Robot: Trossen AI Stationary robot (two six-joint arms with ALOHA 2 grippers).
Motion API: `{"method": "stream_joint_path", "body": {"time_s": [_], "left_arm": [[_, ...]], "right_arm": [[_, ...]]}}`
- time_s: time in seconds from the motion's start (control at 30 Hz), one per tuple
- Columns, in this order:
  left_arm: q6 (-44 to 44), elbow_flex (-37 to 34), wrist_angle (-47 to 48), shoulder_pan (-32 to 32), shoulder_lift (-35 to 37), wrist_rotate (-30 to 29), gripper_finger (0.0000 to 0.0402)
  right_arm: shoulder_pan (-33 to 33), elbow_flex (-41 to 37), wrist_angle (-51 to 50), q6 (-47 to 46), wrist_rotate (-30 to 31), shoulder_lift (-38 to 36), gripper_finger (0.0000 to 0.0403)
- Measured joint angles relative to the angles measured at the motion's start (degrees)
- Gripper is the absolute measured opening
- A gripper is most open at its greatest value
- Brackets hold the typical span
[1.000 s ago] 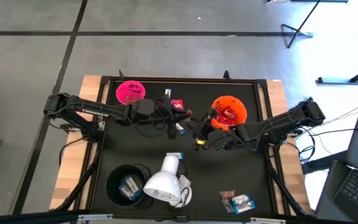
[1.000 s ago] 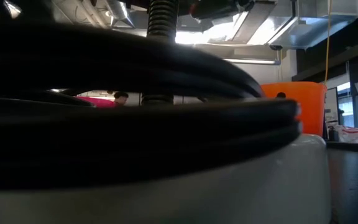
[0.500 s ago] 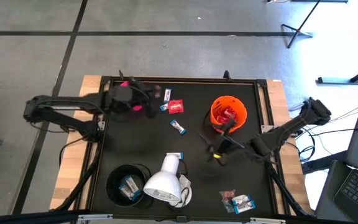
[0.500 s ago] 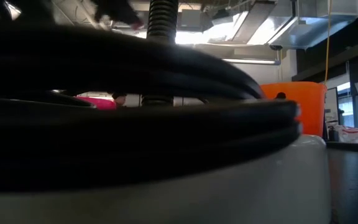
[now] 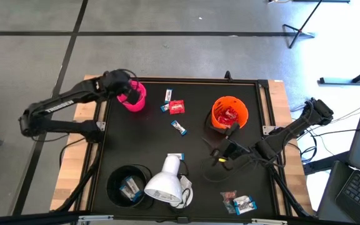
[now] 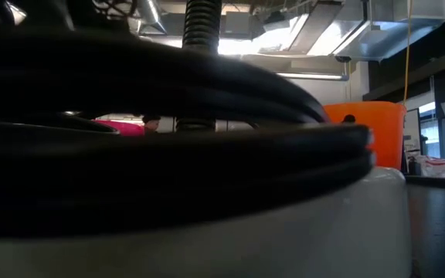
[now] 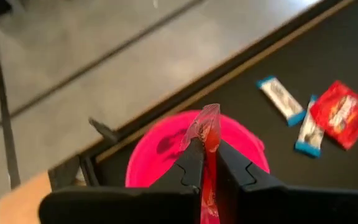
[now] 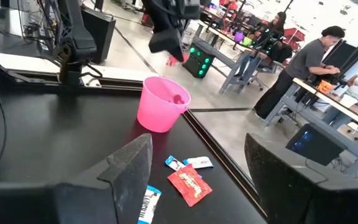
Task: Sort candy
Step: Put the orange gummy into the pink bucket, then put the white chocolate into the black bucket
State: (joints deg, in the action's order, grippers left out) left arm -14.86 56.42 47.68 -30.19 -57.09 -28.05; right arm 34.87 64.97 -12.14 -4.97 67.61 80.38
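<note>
Over the pink cup (image 7: 194,158), my left gripper (image 7: 207,163) pinches a pinkish candy (image 7: 205,127); I'd centre it above the rim before releasing. Right gripper (image 5: 220,154) waits mid-table, jaws wide and empty.

**Sweets scattered across the bench, one held aloft**

A slim pinkish-red wrapped sweet (image 7: 207,140) stands upright, pinched in the left pincer (image 7: 208,163) above the pink cup (image 7: 160,155). Near the bench's far edge a red crinkly packet (image 5: 177,107) lies flat just beside two white-and-blue bars (image 5: 168,95), with another bar (image 5: 179,127) apart nearer the middle. Red packets (image 5: 230,115) fill the orange cup (image 5: 217,106). More sweets (image 5: 239,202) cluster at the near right corner.
</note>
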Motion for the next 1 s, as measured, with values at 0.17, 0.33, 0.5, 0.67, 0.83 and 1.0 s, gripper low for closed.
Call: {"method": "stream_joint_path", "body": {"time_s": [0.17,0.33,0.5,0.67,0.83,1.0], "left_arm": [[0.7,0.0,0.3,-5.3,-3.4,6.2,0.0008],[1.5,0.0,0.8,-7.8,-6.8,10.0,0.0032],[2.5,0.0,2.8,-8.7,-9.1,10.5,0.0088],[5.3,0.0,2.5,-8.8,-9.2,8.9,0.0135],[8.5,0.0,0.1,-8.6,-7.1,11.8,0.0150],[11.5,0.0,-7.1,-5.5,-1.7,22.2,0.0151]], "right_arm": [[0.0,0.0,0.0,-1.3,-2.2,0.0,0.0253],[0.0,0.0,-0.1,-2.8,-7.1,0.0,0.0253],[0.0,0.0,-2.0,-4.1,-7.2,0.0,0.0253],[0.0,0.0,-5.0,-6.5,-8.5,-0.2,0.0253],[0.3,0.0,-10.5,-11.6,-13.3,-1.2,0.0253],[1.6,0.0,-19.9,-20.8,-22.9,-2.6,0.0253]]}}
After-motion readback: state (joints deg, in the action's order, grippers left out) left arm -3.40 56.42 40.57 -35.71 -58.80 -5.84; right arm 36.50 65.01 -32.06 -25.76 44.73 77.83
